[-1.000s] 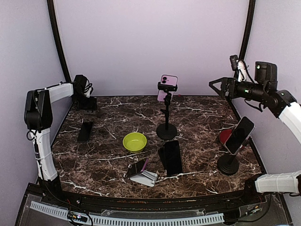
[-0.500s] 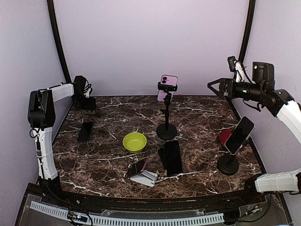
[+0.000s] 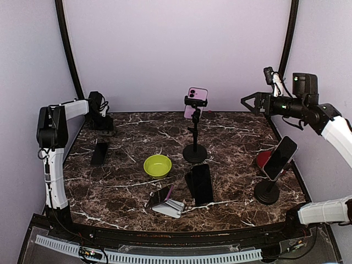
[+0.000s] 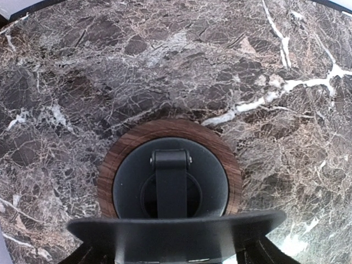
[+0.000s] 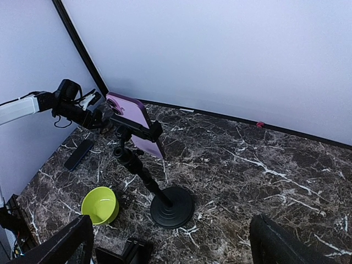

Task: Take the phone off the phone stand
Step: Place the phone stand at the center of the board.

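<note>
**Q:** What is in frame, biggest first?

**A:** The dark brown, white-veined marble table (image 3: 231,137) fills the lower two thirds of the overhead view. The right gripper (image 3: 246,102) hangs at upper right with its jaws spread wide and nothing between them. The left gripper (image 3: 102,114) sits at upper left, over a round black stand base ringed in wood (image 4: 170,176). Its fingers show only at the bottom corners of the wrist view. They are apart, gripping the black stand between them.

**Q:** Where is the task's thing?

**A:** The likeliest candidate is the pink phone (image 3: 197,99), clamped high on the tall black pole stand (image 3: 194,149) at centre frame. The right wrist camera looks straight at it. A dark phone on a round-footed black stand (image 3: 278,159) leans at the right edge, so the target is a judgement. Smaller items are a black phone lying flat (image 3: 201,183) at lower centre and a lime-green bowl (image 3: 158,165) to its left.

**Q:** What has changed over the last second?

**A:** The right gripper has crept leftward and slightly down, towards the pink phone, with its jaws no narrower. The left arm's elbow has swung inward, while its gripper has barely shifted. No phone has moved. The left gripper holds the black stand and the removal has not begun.

**Q:** Any brands or writing?

**A:** None legible. The phone backs are too small to show a logo.
</note>
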### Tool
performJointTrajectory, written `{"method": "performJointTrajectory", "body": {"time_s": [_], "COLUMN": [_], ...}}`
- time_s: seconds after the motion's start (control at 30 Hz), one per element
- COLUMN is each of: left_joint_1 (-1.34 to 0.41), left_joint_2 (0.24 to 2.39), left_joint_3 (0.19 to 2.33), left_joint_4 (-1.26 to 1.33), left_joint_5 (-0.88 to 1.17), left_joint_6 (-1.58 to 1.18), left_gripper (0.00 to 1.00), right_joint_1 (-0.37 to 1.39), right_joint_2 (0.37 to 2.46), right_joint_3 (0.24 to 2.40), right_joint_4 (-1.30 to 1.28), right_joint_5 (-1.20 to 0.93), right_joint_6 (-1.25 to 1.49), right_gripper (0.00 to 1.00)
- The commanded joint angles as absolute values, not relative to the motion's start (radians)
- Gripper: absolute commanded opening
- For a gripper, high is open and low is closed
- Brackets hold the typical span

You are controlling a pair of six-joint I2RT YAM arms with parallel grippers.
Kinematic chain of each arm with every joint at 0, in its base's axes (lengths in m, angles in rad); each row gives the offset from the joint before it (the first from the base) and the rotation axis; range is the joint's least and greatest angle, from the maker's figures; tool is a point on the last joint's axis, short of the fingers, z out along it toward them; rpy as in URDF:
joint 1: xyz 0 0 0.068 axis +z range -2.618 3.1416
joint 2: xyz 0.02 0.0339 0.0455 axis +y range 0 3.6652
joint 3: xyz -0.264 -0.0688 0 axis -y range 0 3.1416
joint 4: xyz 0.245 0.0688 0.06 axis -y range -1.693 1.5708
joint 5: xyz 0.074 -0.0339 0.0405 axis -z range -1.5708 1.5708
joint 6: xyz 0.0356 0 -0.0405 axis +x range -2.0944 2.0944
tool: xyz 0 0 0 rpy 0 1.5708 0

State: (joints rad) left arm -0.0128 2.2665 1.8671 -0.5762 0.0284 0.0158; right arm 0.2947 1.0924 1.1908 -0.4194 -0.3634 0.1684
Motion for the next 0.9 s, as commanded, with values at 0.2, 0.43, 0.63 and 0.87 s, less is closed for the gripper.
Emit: {"method": "performJointTrajectory", "body": {"time_s": [0.2, 0.43, 0.63, 0.87], "left_joint_1": [-0.005, -0.005, -0.006, -0.010], "left_joint_2": [2.291, 2.297, 2.229, 2.085], "left_joint_3": [1.919, 1.941, 1.936, 1.861], "left_joint_4": [-0.574, -0.601, -0.618, -0.583], "left_joint_5": [0.015, 0.038, 0.070, 0.086], "left_joint_6": [0.023, 0.022, 0.007, 0.000], "left_gripper": [0.79, 0.97, 0.99, 0.99], "right_joint_1": [0.302, 0.302, 0.302, 0.301], "right_joint_2": [1.104, 1.100, 1.089, 1.073], "right_joint_3": [1.218, 1.217, 1.212, 1.206], "right_joint_4": [-0.390, -0.390, -0.391, -0.388], "right_joint_5": [-0.385, -0.387, -0.390, -0.396], "right_joint_6": [0.163, 0.161, 0.161, 0.165], "right_gripper": [0.99, 0.99, 0.99, 0.99]}}
